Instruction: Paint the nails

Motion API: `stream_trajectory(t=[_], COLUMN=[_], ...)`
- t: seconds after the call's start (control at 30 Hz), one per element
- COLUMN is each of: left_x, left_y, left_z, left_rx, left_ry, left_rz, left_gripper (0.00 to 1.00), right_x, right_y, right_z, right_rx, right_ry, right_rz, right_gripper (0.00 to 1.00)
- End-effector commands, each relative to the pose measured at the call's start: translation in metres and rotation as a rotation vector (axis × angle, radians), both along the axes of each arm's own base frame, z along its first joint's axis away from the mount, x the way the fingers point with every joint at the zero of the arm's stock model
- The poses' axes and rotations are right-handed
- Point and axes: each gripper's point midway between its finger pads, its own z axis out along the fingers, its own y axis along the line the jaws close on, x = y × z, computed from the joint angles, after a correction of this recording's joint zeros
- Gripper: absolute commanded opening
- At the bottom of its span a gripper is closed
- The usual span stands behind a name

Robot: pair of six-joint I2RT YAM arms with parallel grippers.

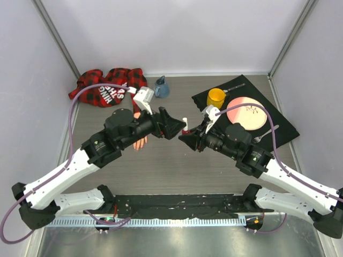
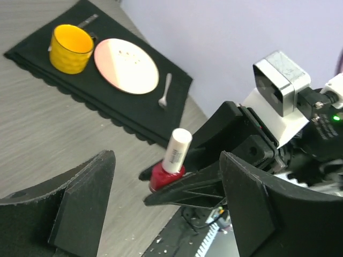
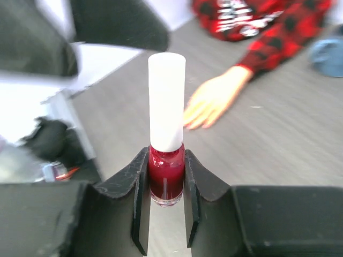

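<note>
1 polish bottle point(image 3: 166, 174) stands clamped in the right end effector point(image 3: 166, 156).

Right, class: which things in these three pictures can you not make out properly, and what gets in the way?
- Nails: the mannequin hand is blurred in the right wrist view, and from above the left arm covers most of it.
- Bottle base: hidden between the right gripper fingers, right wrist view.
- Blue object: cut by the edge and blurred in the right wrist view, too small from above.
</note>
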Motion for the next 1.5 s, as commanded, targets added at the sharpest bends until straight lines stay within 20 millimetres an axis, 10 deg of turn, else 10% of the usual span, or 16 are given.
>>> stream_trajectory(t=[0.0, 0.43, 0.9, 1.03, 1.3, 1.4, 1.47], left_x=[-0.033, -0.087, -0.064, -0.002, 0.022, 0.015, 0.002], left_y=[-0.005, -0.019, -0.026, -0.007, -0.024, -0.029, -0.030], left_z=[0.027, 0.044, 0.026, -0.001, -0.002, 0.005, 0.015], left_rx=[-0.190, -0.272, -0.119, 0.101, 0.087, 0.077, 0.042], left_ry=[0.003, -0.009, -0.026, -0.068, -0.023, -0.036, -0.052], left_rz=[-0.201, -0.526, -0.432, 0.036, 0.144, 0.077, 0.006], left_gripper=[0.81, 0.60, 0.00, 0.00, 0.00, 0.26, 0.60], right_x=[-0.041, -0.091, -0.053, 0.023, 0.025, 0.009, -0.007], right_y=[0.008, 0.007, 0.010, -0.034, -0.019, -0.006, -0.001], right_z=[0.045, 0.068, 0.061, 0.051, 0.054, 0.052, 0.055], right_rx=[0.195, 0.370, 0.286, 0.131, 0.035, 0.080, 0.117], right_ry=[-0.036, 0.044, 0.064, 0.023, -0.097, -0.136, -0.151], right_rz=[0.227, 0.463, 0.277, -0.330, -0.313, -0.140, -0.016], right_gripper=[0.01, 0.01, 0.01, 0.01, 0.01, 0.01, 0.01])
